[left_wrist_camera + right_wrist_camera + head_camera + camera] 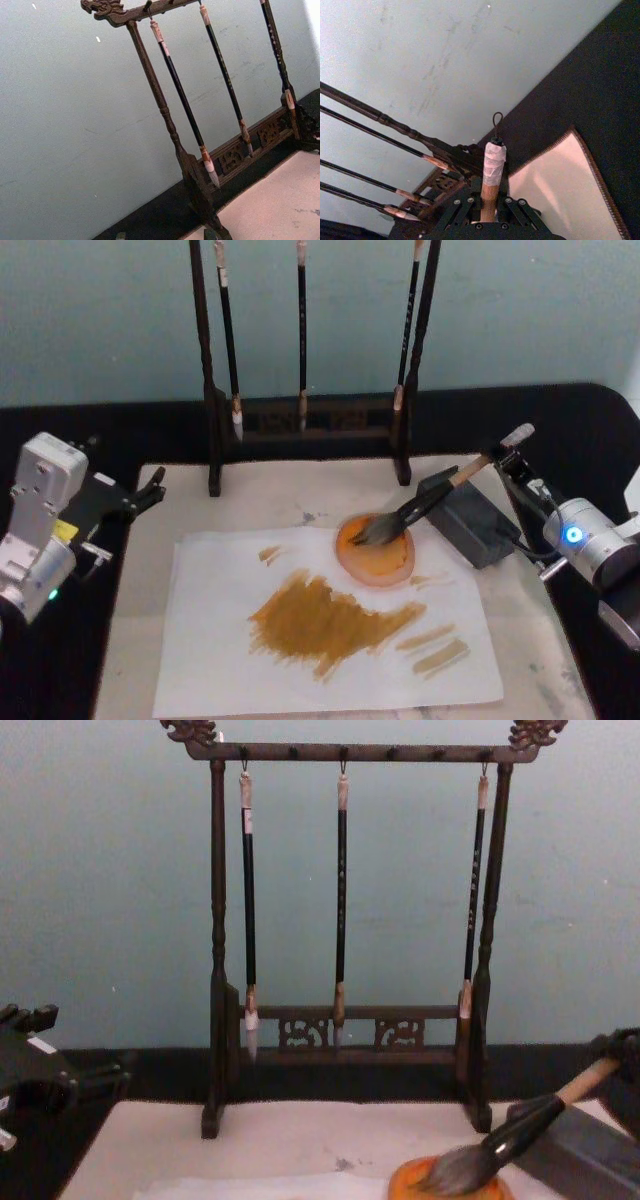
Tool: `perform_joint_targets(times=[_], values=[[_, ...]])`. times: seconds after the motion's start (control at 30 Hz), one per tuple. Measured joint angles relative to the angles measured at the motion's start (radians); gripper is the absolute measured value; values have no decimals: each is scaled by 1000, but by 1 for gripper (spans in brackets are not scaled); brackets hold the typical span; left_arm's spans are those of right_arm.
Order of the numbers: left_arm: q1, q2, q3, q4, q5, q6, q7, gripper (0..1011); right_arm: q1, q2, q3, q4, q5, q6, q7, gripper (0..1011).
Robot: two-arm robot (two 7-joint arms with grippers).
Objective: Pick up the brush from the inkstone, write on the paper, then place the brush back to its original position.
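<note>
1. One arm works: the right gripper (507, 458) is clamped on the brush (432, 496) near its handle's top (taped end poking out).
2. The tuft rests in the orange dish (378, 558) at the paper's (220, 640) far edge.
3. The left gripper (152, 490) sits parked beside the mat (300, 495), fingers apart.

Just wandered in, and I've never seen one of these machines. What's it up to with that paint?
The right gripper holds the brush in its fingers by the upper handle, with the hair tuft resting in the orange dish at the far edge of the paper. Ochre strokes already cover the sheet. The left gripper sits parked off to the left.
</note>
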Motion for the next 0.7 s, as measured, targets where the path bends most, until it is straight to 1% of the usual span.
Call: perform_joint_targets(times=[0.27, 0.43, 0.57, 0.7], values=[[0, 0, 0, 0, 0, 0, 0, 1010, 1, 18, -16, -30, 16, -21, 23, 173], [0, 0, 0, 0, 0, 0, 0, 1010, -11, 44, -32, -72, 12, -44, 48, 173], [0, 0, 0, 0, 0, 0, 0, 1010, -21, 66, -48, -106, -8, -70, 63, 173], [0, 0, 0, 0, 0, 0, 0, 1009, -37, 98, -71, -155, -50, -113, 75, 173]])
